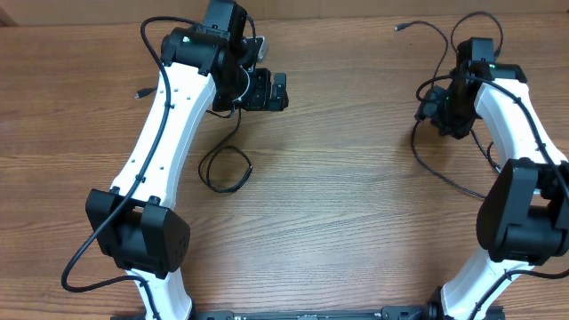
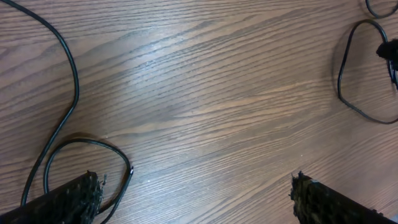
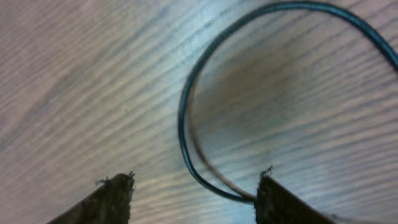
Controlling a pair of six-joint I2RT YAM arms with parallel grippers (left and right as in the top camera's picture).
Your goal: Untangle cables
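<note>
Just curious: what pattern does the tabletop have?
Brown wood grain; the tabletop shows best in the left wrist view.

From where I stand, nothing can be read. The white arms (image 1: pixel 169 133) carry no lettering, label or number that I can make out, and the same goes for the wooden table (image 1: pixel 338 204) and the thin black cables (image 1: pixel 225 169). The close views near the fingers show only wood grain and cord.

Robotics lab bench: wood-grain table (image 1: pixel 356 204) under two white arms (image 1: pixel 173 116).
</note>
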